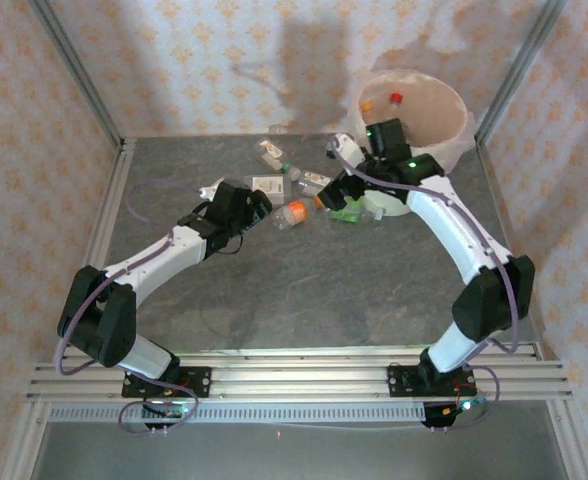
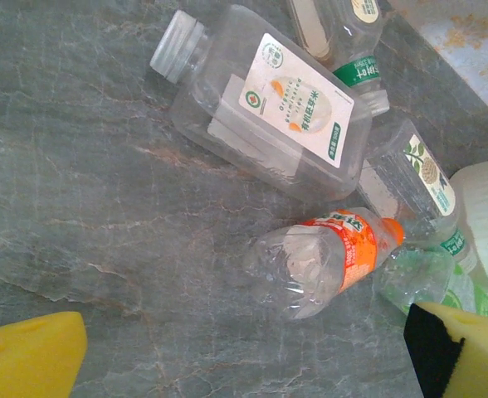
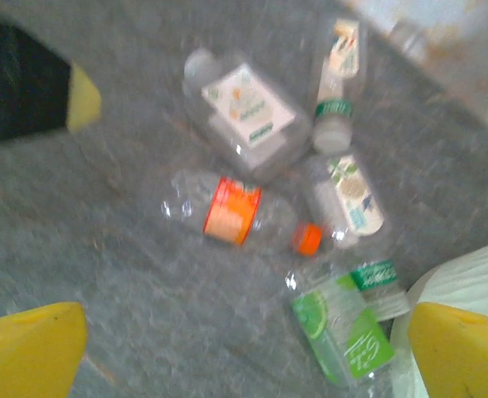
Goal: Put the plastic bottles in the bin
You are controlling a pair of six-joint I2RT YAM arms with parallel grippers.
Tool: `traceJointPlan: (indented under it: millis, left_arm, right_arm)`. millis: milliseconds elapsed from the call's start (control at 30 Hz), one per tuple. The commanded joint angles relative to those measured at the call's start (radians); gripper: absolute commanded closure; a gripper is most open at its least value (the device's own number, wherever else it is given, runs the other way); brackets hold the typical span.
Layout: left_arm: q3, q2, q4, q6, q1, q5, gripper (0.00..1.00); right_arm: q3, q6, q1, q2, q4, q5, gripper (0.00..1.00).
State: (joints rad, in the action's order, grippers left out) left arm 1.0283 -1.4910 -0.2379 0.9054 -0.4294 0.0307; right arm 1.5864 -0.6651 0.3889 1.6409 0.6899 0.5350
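Observation:
Several plastic bottles lie in a cluster on the grey table beside the bin (image 1: 452,112). An orange-labelled bottle (image 2: 335,257) (image 3: 242,214) (image 1: 295,212) lies nearest both grippers. A square clear bottle with a white label (image 2: 269,108) (image 3: 244,112) lies beyond it. A green-labelled bottle (image 3: 344,327) (image 1: 349,210) rests by the bin's wall. My left gripper (image 2: 244,365) (image 1: 258,205) is open, just short of the orange bottle's base. My right gripper (image 3: 244,356) (image 1: 342,190) hovers open above the green and orange bottles. Two bottles with an orange cap and a red cap (image 1: 396,97) lie inside the bin.
Two more slim bottles (image 3: 335,75) (image 3: 348,195) lie toward the back wall. The bin's white side (image 2: 485,199) (image 3: 468,274) stands close on the right of both grippers. The left gripper's black finger with its yellow pad (image 3: 28,83) shows across the cluster. Bare table lies nearer the arm bases (image 1: 304,300).

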Motion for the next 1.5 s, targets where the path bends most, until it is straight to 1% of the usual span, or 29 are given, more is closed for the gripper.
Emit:
traceJointPlan:
  millis: [0, 233, 467, 567, 667, 800, 1000, 1100, 1200, 1300, 1467]
  left_arm:
    - [0.049, 0.053, -0.081, -0.072, 0.001, 0.097, 0.00]
    - [-0.034, 0.127, -0.008, -0.067, 0.000, 0.166, 0.00]
    - [-0.028, 0.131, -0.086, -0.050, 0.001, 0.202, 0.00]
    - [-0.030, 0.131, -0.100, -0.032, 0.002, 0.208, 0.00]
    - [-0.036, 0.135, -0.097, -0.019, 0.002, 0.207, 0.00]
    - [-0.041, 0.136, -0.099, -0.011, 0.003, 0.211, 0.00]
    - [-0.046, 0.132, -0.103, -0.005, 0.002, 0.216, 0.00]
    - [-0.046, 0.129, -0.104, -0.003, 0.002, 0.218, 0.00]
    - [-0.046, 0.127, -0.105, -0.002, 0.002, 0.216, 0.00]
    - [-0.047, 0.124, -0.106, 0.002, 0.002, 0.219, 0.00]
    - [-0.043, 0.109, -0.103, 0.007, 0.003, 0.212, 0.00]
  right_arm:
    - [0.012, -0.093, 0.009, 0.044, 0.055, -0.116, 0.01]
    - [0.036, -0.153, 0.012, 0.163, 0.077, -0.165, 0.01]
    - [0.095, -0.206, 0.013, 0.281, 0.083, -0.221, 0.01]
    - [0.135, -0.194, 0.012, 0.343, 0.074, -0.271, 0.01]
    - [0.164, -0.144, 0.013, 0.388, 0.050, -0.318, 0.01]
    - [0.205, -0.112, 0.012, 0.438, 0.088, -0.297, 0.01]
    - [0.153, -0.093, 0.015, 0.472, 0.092, -0.238, 0.01]
    - [0.127, -0.081, 0.024, 0.485, 0.084, -0.254, 0.01]
    - [0.132, -0.071, 0.029, 0.490, 0.148, -0.227, 0.01]
    - [0.122, -0.076, 0.031, 0.468, 0.236, -0.147, 0.01]
    - [0.034, -0.064, 0.048, 0.369, 0.260, -0.084, 0.01]
